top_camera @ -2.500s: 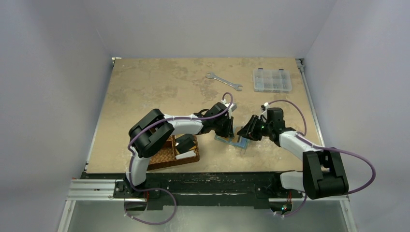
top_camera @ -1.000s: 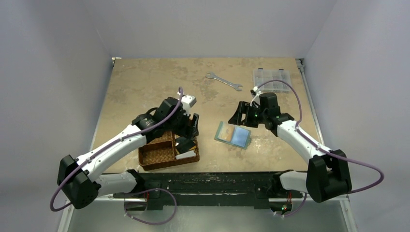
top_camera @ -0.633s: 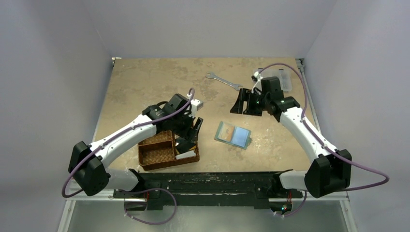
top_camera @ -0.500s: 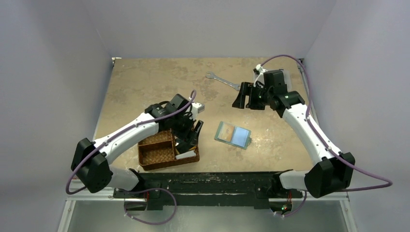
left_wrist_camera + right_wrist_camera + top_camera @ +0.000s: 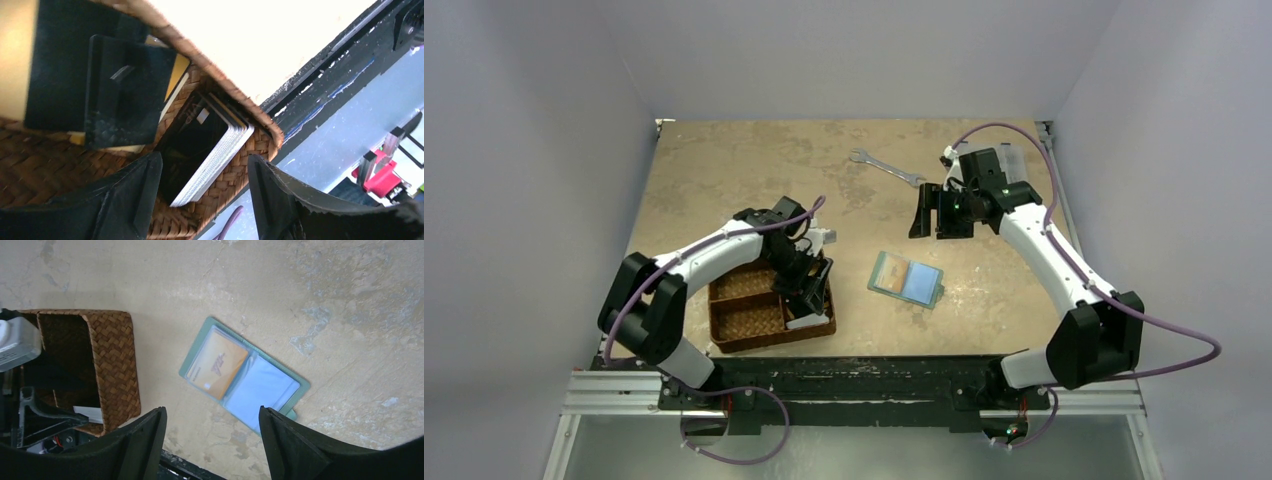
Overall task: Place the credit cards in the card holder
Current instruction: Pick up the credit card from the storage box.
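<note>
Your left end effector (image 5: 202, 167) is down inside the near right compartment of the brown woven basket (image 5: 759, 318), jaws apart and gripping nothing, with one finger on each side of the stack of credit cards (image 5: 205, 150). That stack, black on its top face and showing pale edges, leans tilted against the basket's wall (image 5: 220, 75). Its long axis runs roughly down the gap between your fingers, so I judge a close would land across the cards' narrow width. You are taking from a whole stack, so watch that you lift one card and not several. A second dark block with an orange-yellow edge beneath it lies just beside the stack, and I cannot tell what it is. Your right end effector (image 5: 211, 420) hangs above the counter (image 5: 724, 170) with its jaws spread and empty, on the far side of the card holder (image 5: 906, 279). The card holder lies open and flat on the counter just right of the basket, between your two arms, its long axis slanting from far left to near right. An orange-yellow card (image 5: 217, 365) sits in the pocket nearer the basket, and the blue-grey pocket (image 5: 265, 387) beside it looks bare. From the left end effector the holder lies to the right, past the basket wall, so any card you lift must clear that rim before it travels across
</note>
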Available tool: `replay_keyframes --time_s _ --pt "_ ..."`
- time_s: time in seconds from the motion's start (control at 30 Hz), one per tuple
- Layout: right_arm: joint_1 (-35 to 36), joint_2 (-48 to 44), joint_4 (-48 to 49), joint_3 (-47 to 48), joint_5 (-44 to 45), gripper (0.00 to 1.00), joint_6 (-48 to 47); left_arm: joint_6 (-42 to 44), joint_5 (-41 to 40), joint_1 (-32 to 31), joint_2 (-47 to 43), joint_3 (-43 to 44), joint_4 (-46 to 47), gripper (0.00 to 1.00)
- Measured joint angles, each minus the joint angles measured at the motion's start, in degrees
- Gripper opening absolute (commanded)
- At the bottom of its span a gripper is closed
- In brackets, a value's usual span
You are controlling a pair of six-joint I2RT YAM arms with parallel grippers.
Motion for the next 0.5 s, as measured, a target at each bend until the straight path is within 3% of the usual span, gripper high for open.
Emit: replay_keyframes --time_s 0.5 --pt "-0.4 1.4 -1.8 0.0 0.0 0.73 -1.6 2.4 7.7 0.0 7.1 0.6 0.2 0.62"
